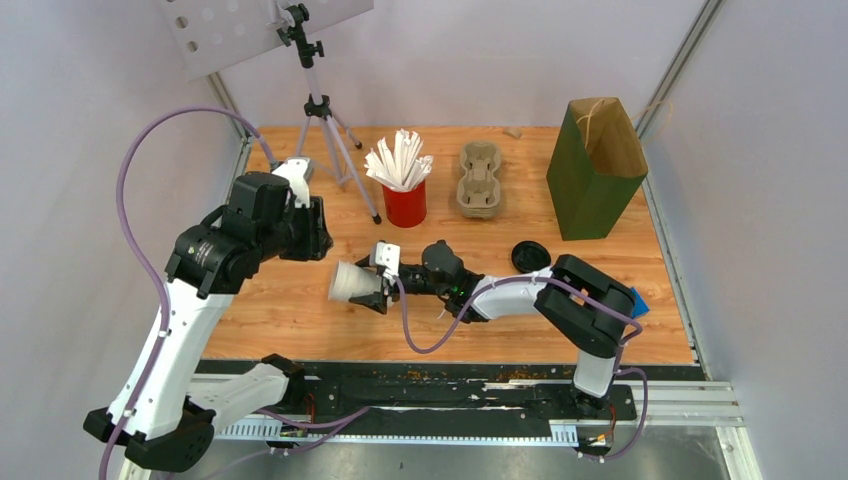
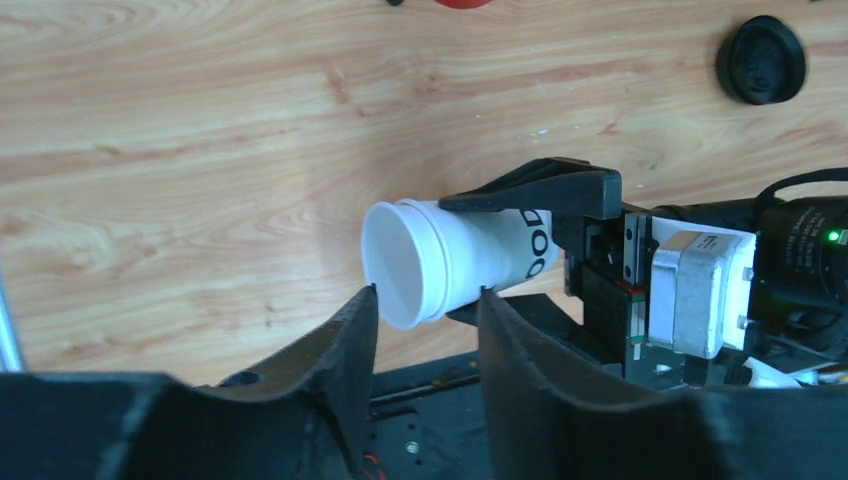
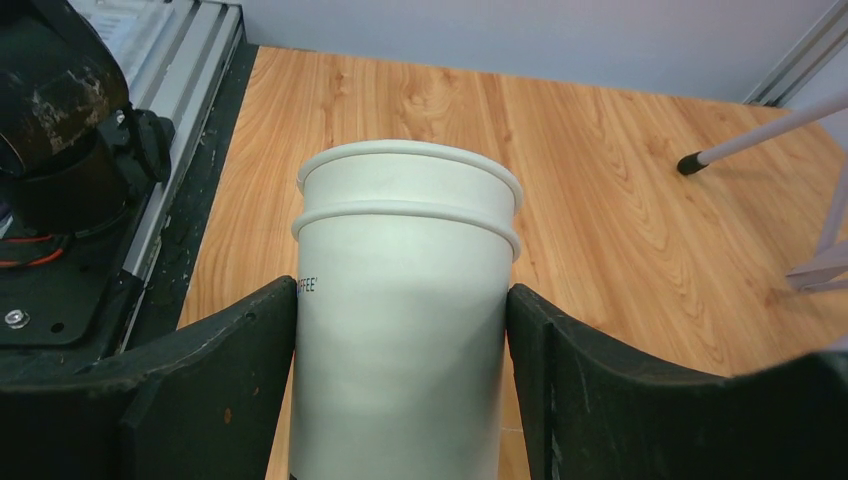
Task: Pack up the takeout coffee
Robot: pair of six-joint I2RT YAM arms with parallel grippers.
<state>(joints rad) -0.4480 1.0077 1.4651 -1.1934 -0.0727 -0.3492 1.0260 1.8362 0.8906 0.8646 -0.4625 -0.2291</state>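
Two nested white paper cups (image 1: 350,283) (image 2: 450,262) (image 3: 405,230) lie on their side above the table, without lids, mouths pointing left. My right gripper (image 1: 374,286) (image 3: 405,290) is shut on them, one finger (image 2: 540,188) pressed to each side of the outer cup. My left gripper (image 1: 318,230) (image 2: 428,292) is open, its fingertips apart. In the left wrist view they line up with the cups' rims; in the top view the gripper stands a little up and left of the cups. One black lid (image 1: 530,255) (image 2: 760,58) lies on the wood.
At the back stand a red cup of white straws (image 1: 405,200), a beige pulp cup tray (image 1: 479,180) and an open green paper bag (image 1: 595,170). A tripod (image 1: 325,120) stands at the back left. A small blue thing (image 1: 638,303) lies by the right arm.
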